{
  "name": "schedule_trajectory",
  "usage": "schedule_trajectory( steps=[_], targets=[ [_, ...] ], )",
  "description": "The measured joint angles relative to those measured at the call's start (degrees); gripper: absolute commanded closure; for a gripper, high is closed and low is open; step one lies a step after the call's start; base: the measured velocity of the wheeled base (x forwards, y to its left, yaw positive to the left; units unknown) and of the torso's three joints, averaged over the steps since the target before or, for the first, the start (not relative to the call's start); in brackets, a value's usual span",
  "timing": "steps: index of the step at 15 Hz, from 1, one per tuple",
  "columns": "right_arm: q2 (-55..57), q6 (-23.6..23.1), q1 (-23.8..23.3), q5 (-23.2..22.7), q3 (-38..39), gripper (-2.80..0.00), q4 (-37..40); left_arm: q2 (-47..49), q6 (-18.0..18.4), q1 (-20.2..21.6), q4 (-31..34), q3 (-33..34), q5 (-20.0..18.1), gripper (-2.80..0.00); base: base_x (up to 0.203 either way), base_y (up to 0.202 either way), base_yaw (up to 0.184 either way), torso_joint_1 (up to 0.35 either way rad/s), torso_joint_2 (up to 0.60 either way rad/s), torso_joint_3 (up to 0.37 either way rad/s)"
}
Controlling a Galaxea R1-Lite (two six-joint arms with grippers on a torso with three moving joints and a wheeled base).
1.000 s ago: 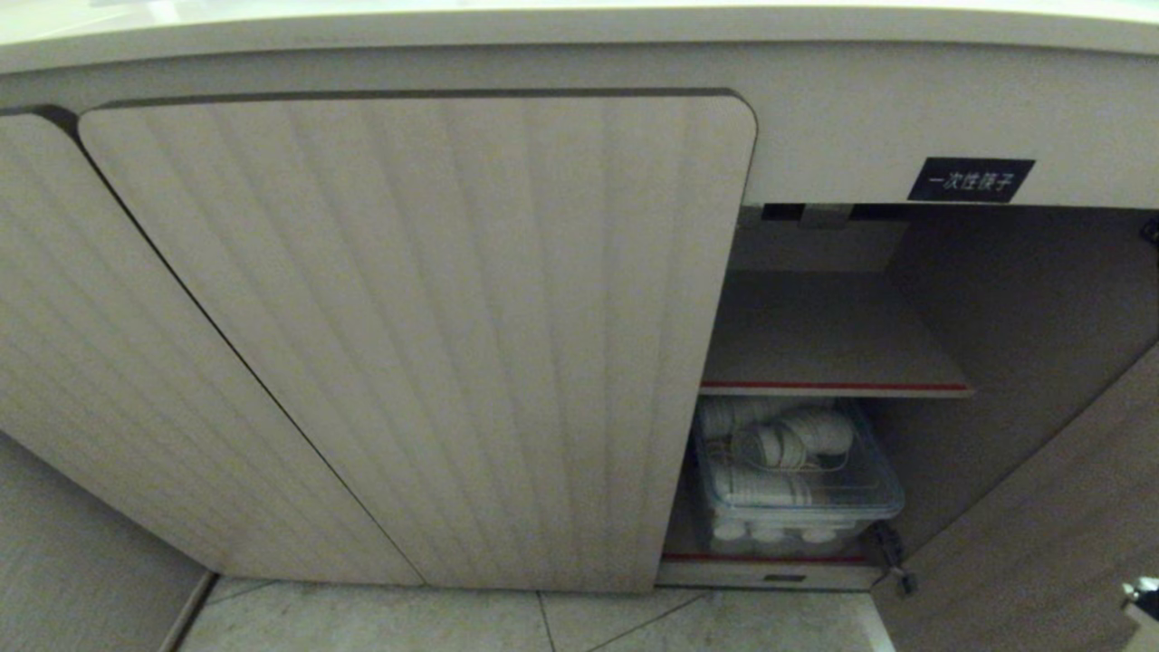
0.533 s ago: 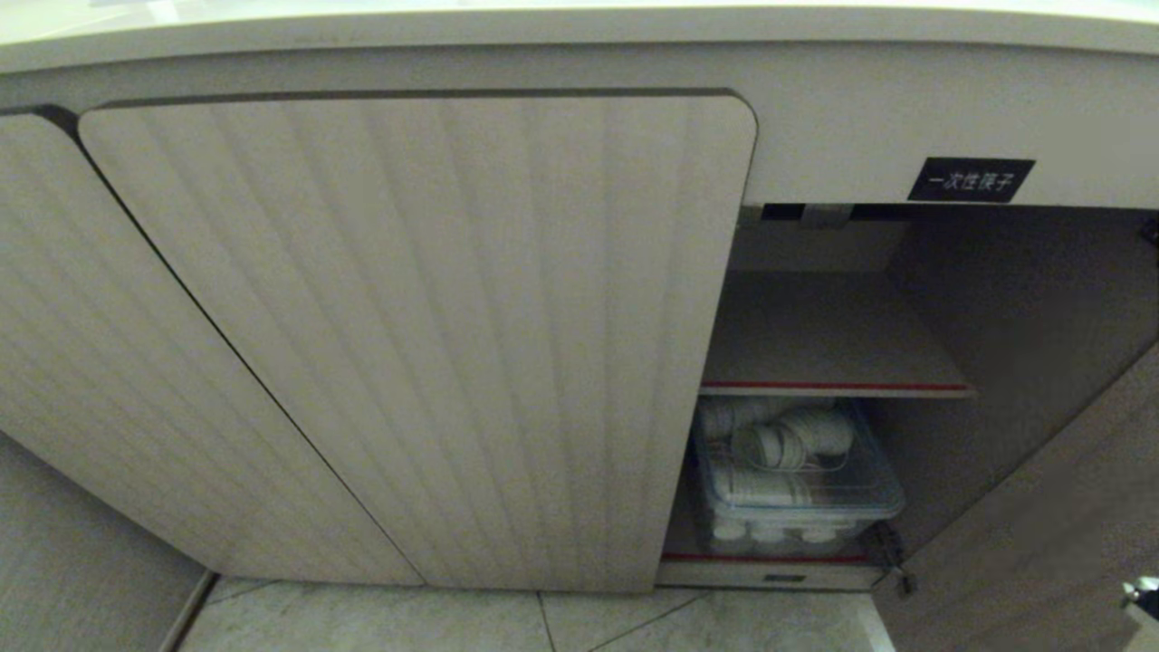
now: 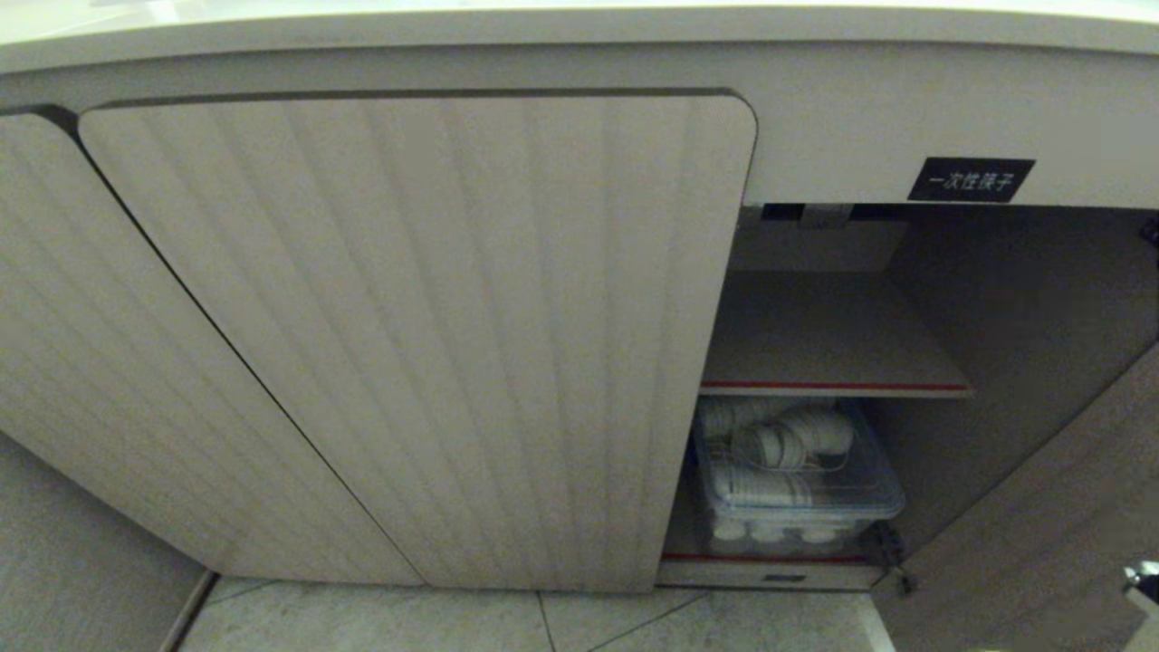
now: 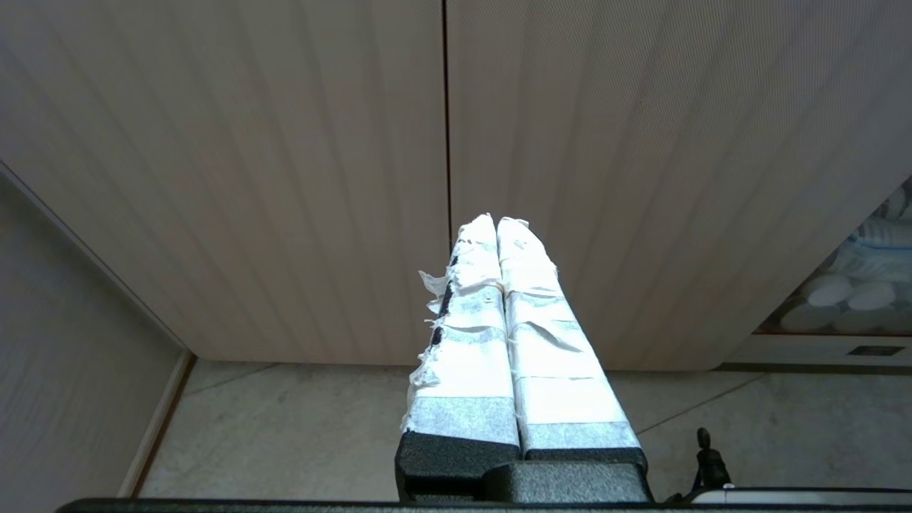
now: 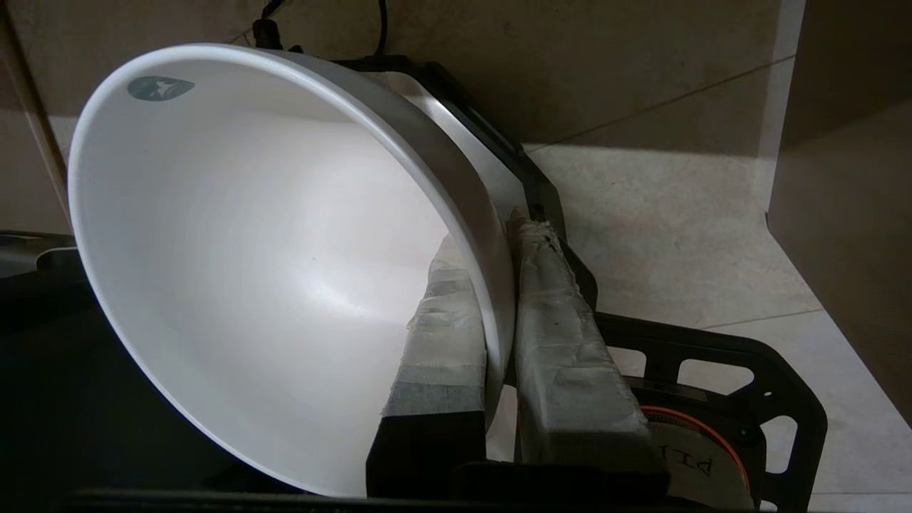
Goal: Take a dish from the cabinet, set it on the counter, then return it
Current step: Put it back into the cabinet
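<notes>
Right gripper (image 5: 499,285) clamped on the rim of the dish (image 5: 249,271), one taped finger inside the bowl, one outside; dish tilted on edge above the tiled floor (image 5: 677,235), outside the cabinet (image 3: 815,335); cabinet door on the robot's right open, clear bin (image 3: 797,489) of white crockery under the inner shelf; left gripper (image 4: 496,228) pressed together, empty, facing the fluted doors (image 4: 285,178)
</notes>
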State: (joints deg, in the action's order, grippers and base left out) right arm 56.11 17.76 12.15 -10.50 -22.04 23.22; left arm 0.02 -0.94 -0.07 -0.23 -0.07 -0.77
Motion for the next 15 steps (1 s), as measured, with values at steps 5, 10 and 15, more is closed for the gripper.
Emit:
schedule_trajectory(
  steps=[5,10,15],
  targets=[
    [-0.02,4.2,-0.82,-0.05,0.0,0.0,-4.2,0.0,0.01,0.0,-0.01,0.02,0.02,0.0,0.0,0.0,0.0,0.0,0.0,0.0],
    [2.9,4.29,-0.88,-0.04,-3.15,0.0,-4.76,0.0,0.0,0.0,0.01,0.02,-0.02,0.0,0.0,0.0,0.0,0.0,0.0,0.0],
    [9.83,4.67,-0.93,-0.02,-9.2,0.0,-4.79,0.0,0.0,0.0,0.01,0.02,0.0,0.0,0.0,0.0,0.0,0.0,0.0,0.0]
  ],
)
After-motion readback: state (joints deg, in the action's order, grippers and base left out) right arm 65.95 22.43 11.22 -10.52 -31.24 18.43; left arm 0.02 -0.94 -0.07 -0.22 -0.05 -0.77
